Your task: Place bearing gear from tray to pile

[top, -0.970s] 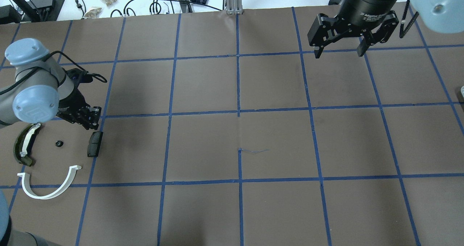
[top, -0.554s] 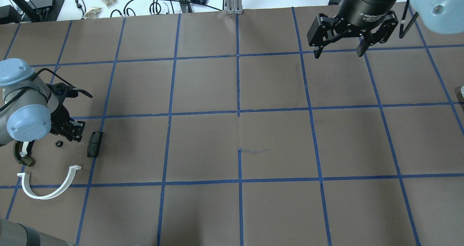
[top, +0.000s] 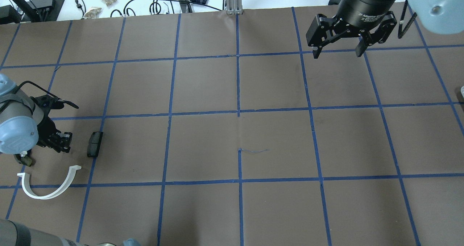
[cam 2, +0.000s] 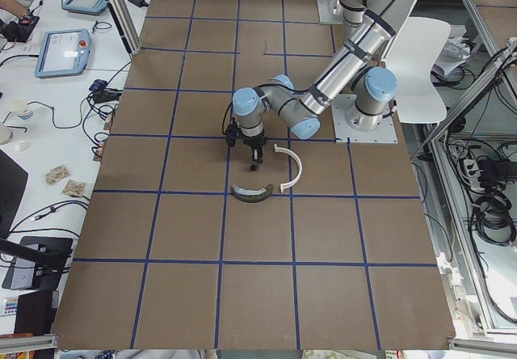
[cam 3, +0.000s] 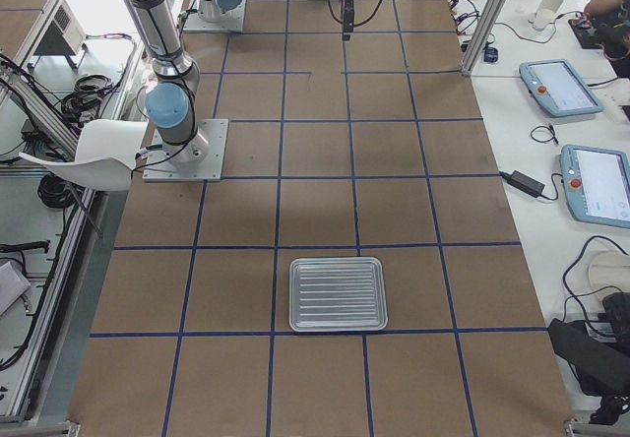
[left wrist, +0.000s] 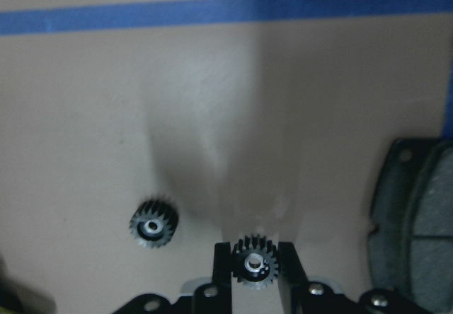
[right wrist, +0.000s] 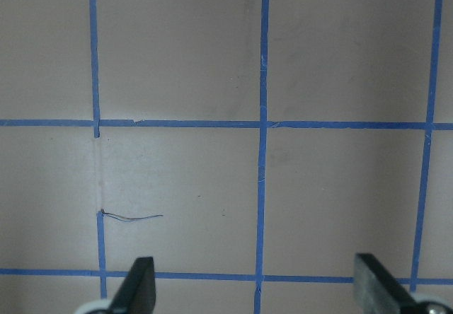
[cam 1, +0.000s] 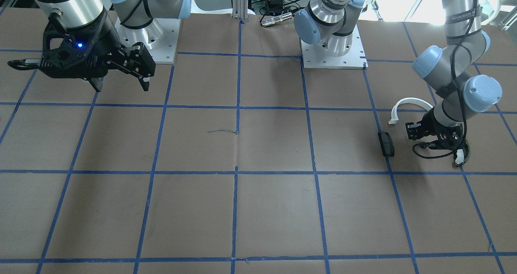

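- Left pincer [top: 60, 141] clamped on the bearing gear [left wrist: 253, 265], low over the pile, probably to release beside a second gear [left wrist: 154, 223] lying on the surface [top: 203, 144].
- Black block [top: 94, 144] just right, white half-ring [top: 43, 196] nearer; bare gap between them.
- Right pincer [top: 337, 52] apart, far right, out of the way.
- Tray [cam 3: 338, 294] well apart.

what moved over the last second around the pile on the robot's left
The left gripper, shut on a bearing gear, slid toward the robot's left and nearer its base. In the overhead view it now covers the loose gear that showed there before. The right gripper, open, barely shifted. The black block and white arc lie where they were.
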Robot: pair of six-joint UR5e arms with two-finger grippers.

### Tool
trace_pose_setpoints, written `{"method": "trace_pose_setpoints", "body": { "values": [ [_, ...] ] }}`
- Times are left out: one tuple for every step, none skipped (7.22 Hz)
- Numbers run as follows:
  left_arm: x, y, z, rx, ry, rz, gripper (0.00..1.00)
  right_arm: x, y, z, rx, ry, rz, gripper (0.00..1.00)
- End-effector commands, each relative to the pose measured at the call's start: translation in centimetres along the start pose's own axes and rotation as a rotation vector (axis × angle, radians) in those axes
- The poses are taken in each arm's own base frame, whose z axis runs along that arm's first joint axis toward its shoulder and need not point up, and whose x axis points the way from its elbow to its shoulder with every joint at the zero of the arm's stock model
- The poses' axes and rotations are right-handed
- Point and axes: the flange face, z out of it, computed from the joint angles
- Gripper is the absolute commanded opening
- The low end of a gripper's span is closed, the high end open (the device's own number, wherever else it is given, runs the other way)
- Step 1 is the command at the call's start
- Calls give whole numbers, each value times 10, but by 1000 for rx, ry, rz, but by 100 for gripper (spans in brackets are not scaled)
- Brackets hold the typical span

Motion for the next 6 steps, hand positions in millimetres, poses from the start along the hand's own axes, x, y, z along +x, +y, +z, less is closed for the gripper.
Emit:
{"method": "trace_pose_setpoints", "body": {
  "values": [
    [2, -9, 3, 48, 46, 2, 42, 0, 1, -1, 1, 1, -1, 100],
    [2, -12, -1, 69, 34, 4, 52, 0, 1, -1, 1, -2, 1, 100],
    [6, -16, -20, 103, 10, 12, 71, 0, 1, -2, 3, 1, -1, 100],
    [9, -28, -47, 148, -7, 31, 82, 0, 1, -1, 1, 0, -1, 100],
    [31, -44, -80, 199, -46, 80, 92, 0, 1, -1, 1, 1, -1, 100],
    [77, -58, -113, 206, -63, 164, 92, 0, 1, -2, 3, 1, -1, 100]
  ]
}}
